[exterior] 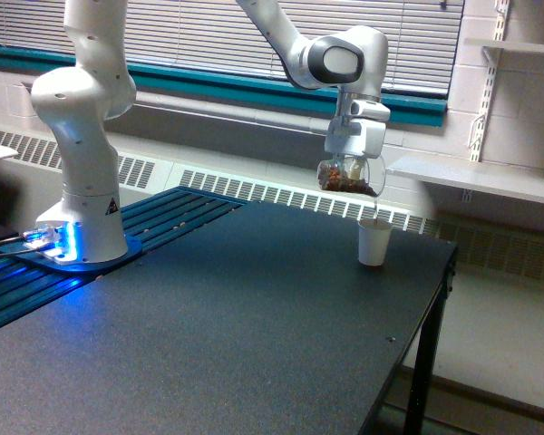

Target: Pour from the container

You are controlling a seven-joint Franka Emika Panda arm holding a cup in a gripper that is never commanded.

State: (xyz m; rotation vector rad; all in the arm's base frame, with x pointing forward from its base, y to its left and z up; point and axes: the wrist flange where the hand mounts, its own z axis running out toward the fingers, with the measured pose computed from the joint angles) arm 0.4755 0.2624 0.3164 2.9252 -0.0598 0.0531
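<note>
While hand grips it, container hangs just below, seemingly tilted.

White rounded arm with grey joint caps (base glowing blue).

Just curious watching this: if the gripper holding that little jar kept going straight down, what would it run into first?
Probably the white paper cup. The gripper and its jar hang slightly to the cup's left, but the jar's mouth is over it.

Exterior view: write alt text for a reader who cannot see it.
A white robot arm's tool holds a clear jar of brown bits in the air above a white paper cup, which stands near the far edge of a dark table; window blinds hang behind.
</note>
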